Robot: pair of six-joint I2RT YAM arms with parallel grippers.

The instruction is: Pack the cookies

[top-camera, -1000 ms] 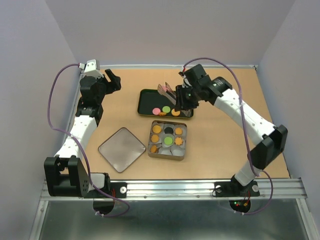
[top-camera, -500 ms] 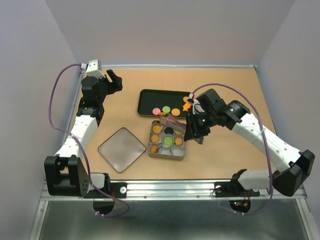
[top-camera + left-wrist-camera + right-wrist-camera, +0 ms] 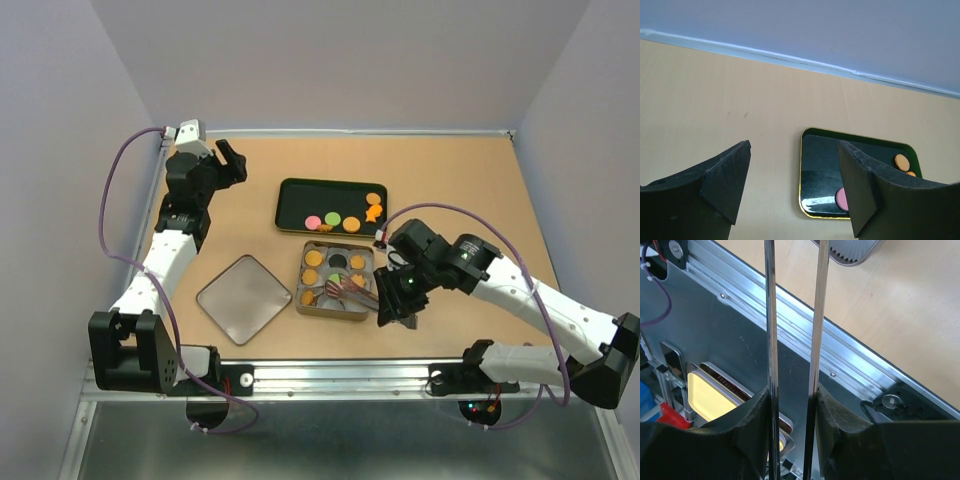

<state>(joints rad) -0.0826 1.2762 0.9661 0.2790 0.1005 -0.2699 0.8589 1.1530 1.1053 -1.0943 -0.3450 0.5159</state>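
Loose cookies lie on a black tray (image 3: 295,195): pink (image 3: 312,221), green (image 3: 331,217), orange discs (image 3: 351,223) and an orange shaped one (image 3: 372,212). A square tin (image 3: 333,316) of white paper cups holds orange, black and green cookies. My right gripper (image 3: 395,300) is shut on metal tongs (image 3: 350,290), whose tips reach over the middle of the tin. I cannot tell if the tips hold a cookie. The tong arms (image 3: 771,340) run between my right fingers (image 3: 792,430). My left gripper (image 3: 228,160) is open and empty, raised left of the tray (image 3: 830,165).
The tin's lid (image 3: 243,298) lies flat to the left of the tin, and the tin's corner (image 3: 850,250) shows in the right wrist view. A metal rail (image 3: 330,375) runs along the table's near edge. Walls close in the back and sides.
My right arm has swung the tongs from the black tray toward me and down over the middle of the tin. The left arm has not moved.
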